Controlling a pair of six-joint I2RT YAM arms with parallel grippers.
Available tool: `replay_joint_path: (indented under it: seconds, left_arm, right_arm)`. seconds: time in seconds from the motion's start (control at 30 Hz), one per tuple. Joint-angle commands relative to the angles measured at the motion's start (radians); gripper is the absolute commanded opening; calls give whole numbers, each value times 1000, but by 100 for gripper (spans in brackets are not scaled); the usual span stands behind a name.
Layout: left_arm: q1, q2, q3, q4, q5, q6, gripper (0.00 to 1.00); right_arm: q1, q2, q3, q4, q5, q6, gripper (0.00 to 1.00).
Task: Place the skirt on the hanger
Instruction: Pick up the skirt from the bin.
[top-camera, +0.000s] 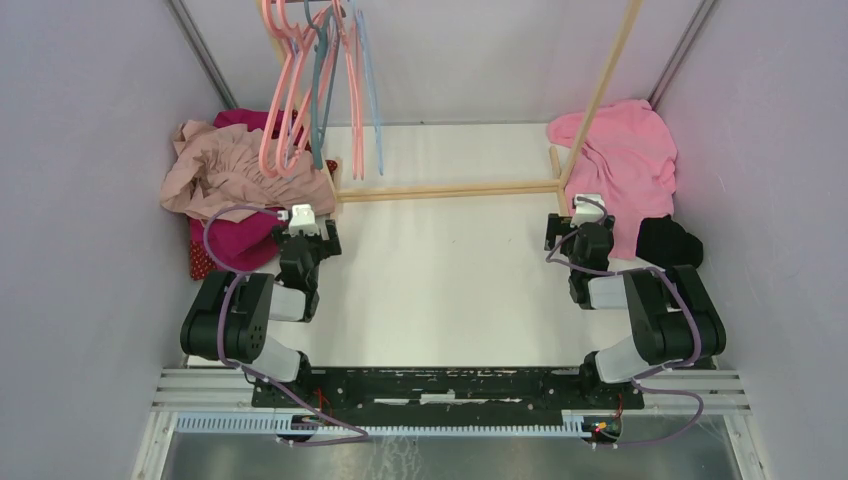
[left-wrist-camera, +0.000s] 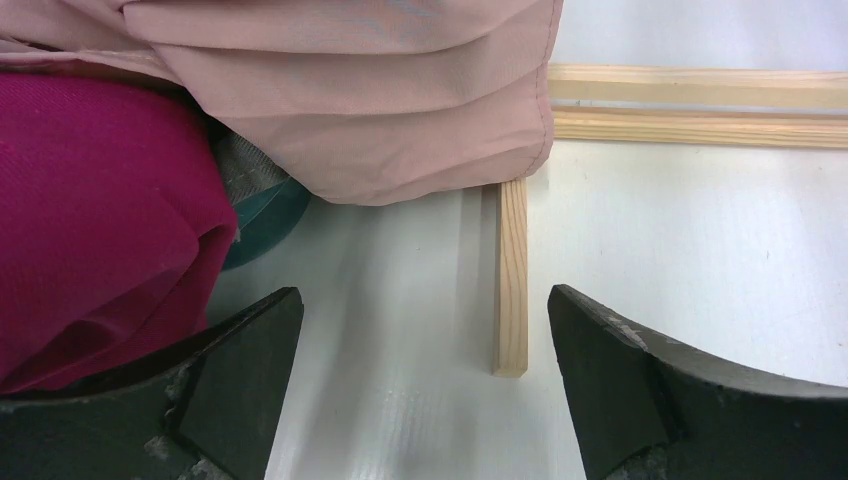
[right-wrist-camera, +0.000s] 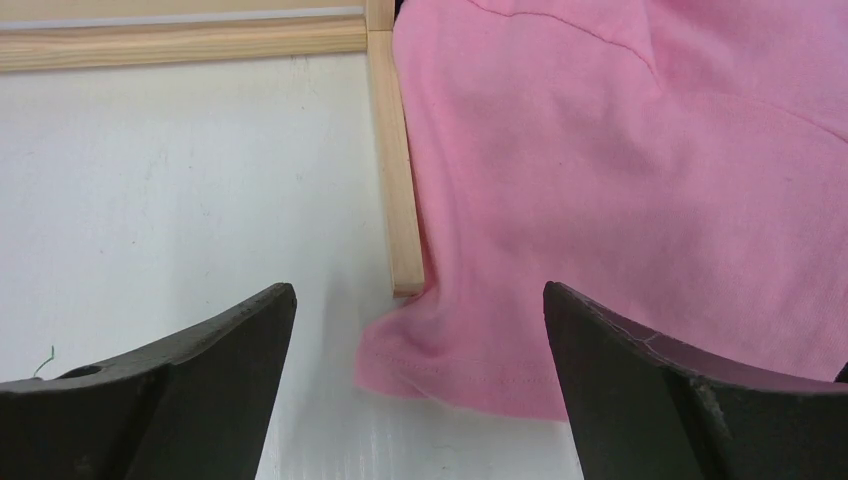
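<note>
**Skirt in left pile, both claws open and empty**

Skirt (top-camera: 225, 165) (left-wrist-camera: 380, 110): pleated dusty-beige cloth, crumpled on top of the pile at 10 o'clock on the table. Its hem drapes over the rack's left foot (left-wrist-camera: 511, 290). Not on any hanger. Under it and toward 9 o'clock lies a magenta cloth (top-camera: 235, 245) (left-wrist-camera: 90, 210). A teal bit (left-wrist-camera: 265, 225) shows between the two; can't tell what it is.

Hangers (top-camera: 310, 90): a bunch of pink and blue ones hanging at 11 o'clock, above the skirt, all bare.

Left gripper (top-camera: 305, 232) (left-wrist-camera: 425, 310): jaws wide apart, nothing between them, just at the pile's near edge, aimed at the skirt hem and the foot. Right gripper (top-camera: 583, 225) (right-wrist-camera: 420, 300): jaws wide apart, holding nothing, at 3 o'clock, aimed at the edge of a pink cloth (top-camera: 625, 160) (right-wrist-camera: 620, 180).

Pink cloth is heaped at 2 o'clock against the rack's right foot (right-wrist-camera: 395, 170). Black cloth (top-camera: 667, 240) is just beside it at 3 o'clock.

Rack: pale wood, base bar (top-camera: 450, 190) running 10 to 2 o'clock, right post slanting up out of view.

Table (top-camera: 450, 280): white, matte, faint scuffs. Pale lilac walls (top-camera: 80, 200) on three sides. Aluminium rail (top-camera: 450, 385) at 6 o'clock carries the arm bases.
</note>
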Motion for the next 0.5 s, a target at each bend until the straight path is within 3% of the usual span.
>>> replay_joint_path:
  seconds: [0.0, 0.47]
  left_arm:
    - [9, -16, 21, 54, 10, -5, 99]
    - [11, -20, 16, 61, 9, -6, 99]
  right_arm:
    - [-7, 2, 32, 27, -17, 3, 100]
    - [-7, -9, 19, 49, -14, 5, 100]
